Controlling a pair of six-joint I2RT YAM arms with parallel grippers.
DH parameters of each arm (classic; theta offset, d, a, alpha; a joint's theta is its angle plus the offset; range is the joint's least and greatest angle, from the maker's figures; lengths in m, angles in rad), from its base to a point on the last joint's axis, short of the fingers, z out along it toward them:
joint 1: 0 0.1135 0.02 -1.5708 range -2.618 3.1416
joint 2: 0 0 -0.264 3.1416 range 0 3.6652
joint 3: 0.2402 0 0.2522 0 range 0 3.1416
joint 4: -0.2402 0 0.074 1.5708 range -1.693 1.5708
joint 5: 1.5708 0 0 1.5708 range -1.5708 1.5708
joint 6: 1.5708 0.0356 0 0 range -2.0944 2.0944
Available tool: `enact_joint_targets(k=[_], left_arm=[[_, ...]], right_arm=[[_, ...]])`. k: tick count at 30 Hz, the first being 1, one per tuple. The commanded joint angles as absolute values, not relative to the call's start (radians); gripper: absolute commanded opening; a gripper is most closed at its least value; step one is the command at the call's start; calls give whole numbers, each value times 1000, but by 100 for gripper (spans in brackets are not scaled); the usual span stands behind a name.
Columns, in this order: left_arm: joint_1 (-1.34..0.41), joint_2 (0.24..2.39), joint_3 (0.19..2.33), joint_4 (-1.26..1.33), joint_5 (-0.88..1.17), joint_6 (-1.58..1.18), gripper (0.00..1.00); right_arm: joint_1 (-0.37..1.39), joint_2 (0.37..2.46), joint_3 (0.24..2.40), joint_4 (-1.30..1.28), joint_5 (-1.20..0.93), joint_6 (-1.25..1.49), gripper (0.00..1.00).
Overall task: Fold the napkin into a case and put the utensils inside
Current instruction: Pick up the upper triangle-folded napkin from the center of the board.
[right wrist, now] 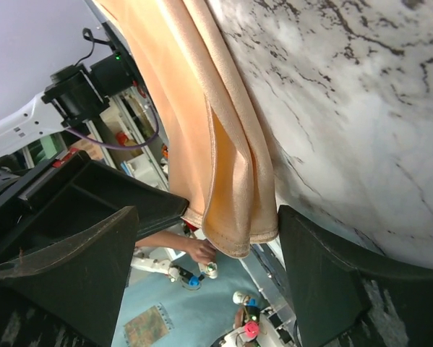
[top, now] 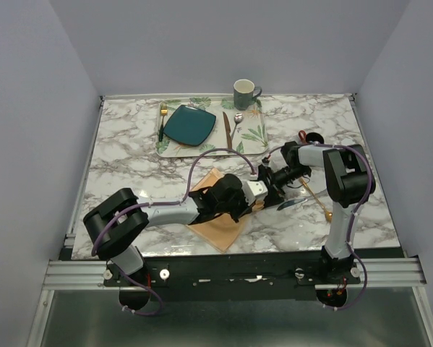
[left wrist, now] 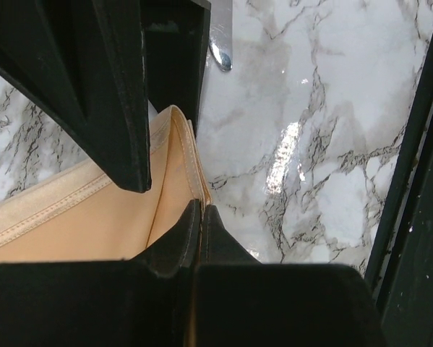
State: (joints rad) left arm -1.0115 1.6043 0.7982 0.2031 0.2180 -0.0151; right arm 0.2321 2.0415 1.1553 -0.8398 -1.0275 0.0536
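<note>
Left jaws clamped on napkin (top: pixel 222 230) edge, right jaws apart astride its fold, long axis near-to-far

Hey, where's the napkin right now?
Top view: the napkin lies centre, by the arms' edge of the table, nearer than the leaf tray, one edge pinched by the left hand.

Left arm (top: pixel 158 213) lies low, stretched rightward from its base along the near edge of the table (top: pixel 129 144). Left gripper (left wrist: pixel 199 217) is pinched tight on the napkin (left wrist: pixel 71 224) hem. Right arm (top: pixel 343 181) is bent sharply at the elbow, forearm reaching left toward mid-table, with right gripper (right wrist: pixel 205 217) spread wide, close beside the left gripper.
</note>
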Motion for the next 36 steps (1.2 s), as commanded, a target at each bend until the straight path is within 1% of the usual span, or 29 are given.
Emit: enact_joint_targets(k=[1, 2, 5, 6, 9, 12, 17, 19, 26, 29, 30, 33, 34, 35, 36], left_arm=[[-999, 1568, 779, 252, 253, -48, 0], [-999, 1566, 779, 252, 255, -48, 0], [-996, 1562, 773, 256, 268, -43, 0], [-997, 1562, 773, 256, 268, -43, 0], [-997, 1562, 765, 255, 281, -35, 0], [-997, 1565, 761, 255, 281, -34, 0], [-997, 1578, 752, 247, 281, -28, 0], [-997, 1583, 747, 247, 278, -23, 0], [-997, 1606, 749, 255, 268, -20, 0], [-996, 1614, 753, 255, 272, -21, 0], [-997, 1615, 753, 253, 275, -21, 0], [-997, 1617, 755, 255, 275, -21, 0], [-996, 1615, 753, 256, 275, -23, 0], [-993, 1611, 752, 258, 273, -25, 0], [-991, 1606, 752, 262, 273, -32, 0]], right_arm=[[236, 2146, 1111, -828, -991, 75, 86], [236, 2148, 1114, -828, -992, 75, 85], [235, 2146, 1117, -830, -988, 77, 76], [235, 2146, 1120, -830, -985, 78, 70], [222, 2137, 1127, -831, -983, 84, 64], [212, 2128, 1143, -842, -962, 80, 59], [196, 2120, 1164, -865, -925, 61, 58], [195, 2115, 1166, -868, -923, 58, 56], [195, 2109, 1160, -893, -940, 44, 41], [195, 2117, 1163, -903, -951, 40, 32], [195, 2117, 1163, -905, -953, 38, 27], [195, 2118, 1163, -910, -956, 40, 26], [195, 2118, 1163, -913, -957, 40, 27], [195, 2117, 1163, -919, -957, 40, 34], [195, 2115, 1164, -925, -948, 40, 62]])
